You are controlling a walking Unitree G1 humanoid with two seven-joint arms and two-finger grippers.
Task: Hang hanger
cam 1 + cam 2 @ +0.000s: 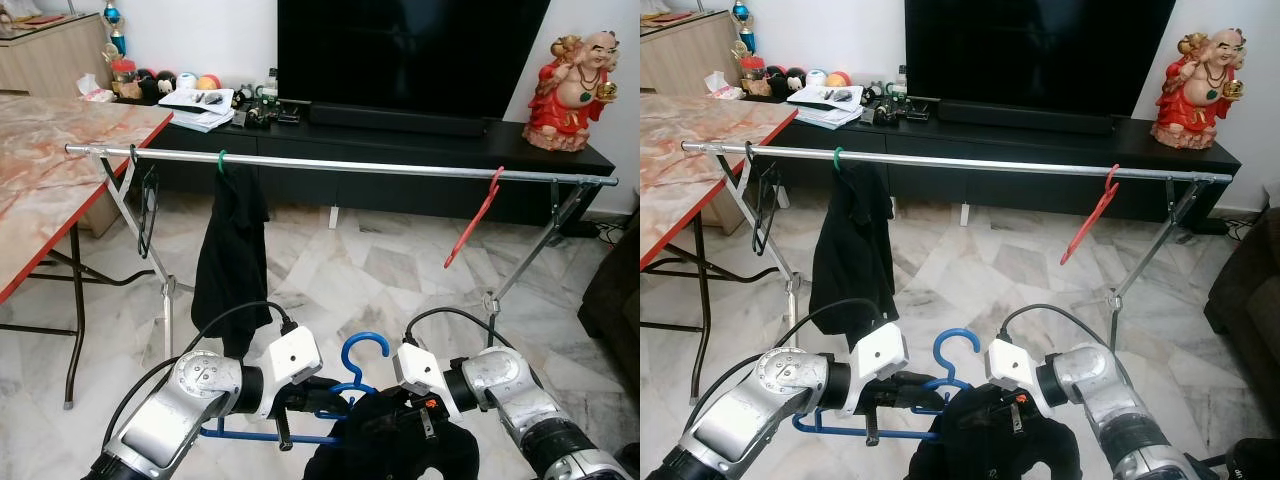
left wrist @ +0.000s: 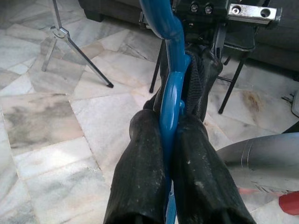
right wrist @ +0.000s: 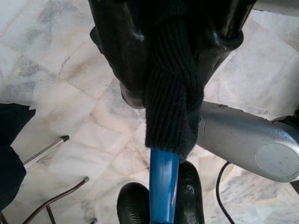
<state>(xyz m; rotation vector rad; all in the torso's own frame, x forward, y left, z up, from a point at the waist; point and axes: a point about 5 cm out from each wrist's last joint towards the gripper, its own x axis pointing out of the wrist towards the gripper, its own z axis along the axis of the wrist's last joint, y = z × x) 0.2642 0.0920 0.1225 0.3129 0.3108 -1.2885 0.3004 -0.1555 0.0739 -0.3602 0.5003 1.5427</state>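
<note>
Left wrist view shows my left gripper (image 2: 170, 140) clamped tight on the blue hanger (image 2: 169, 88), with one black finger on each side of the blue bar. My right gripper (image 3: 170, 88) is pinched shut on the black cloth (image 3: 170, 116) that sits on the same hanger, and the blue bar comes out just under the cloth.

From my head, I see both my arms low in front of me, holding the hanger between them. Its blue hook (image 1: 362, 352) sticks up between my two wrists. The cloth hangs down from it by my right arm.

Past my arms stands a long silver rail (image 1: 400, 168) on thin crossed legs. A black shirt (image 1: 232, 250) hangs on it from a green hook. A dark hanger (image 1: 146, 205) hangs near the left end and a red hanger (image 1: 474, 222) near the right end. My hanger is well below the rail and not on it yet.

A table (image 1: 50, 160) stands to my left. The floor (image 1: 340, 275) is pale marble.
</note>
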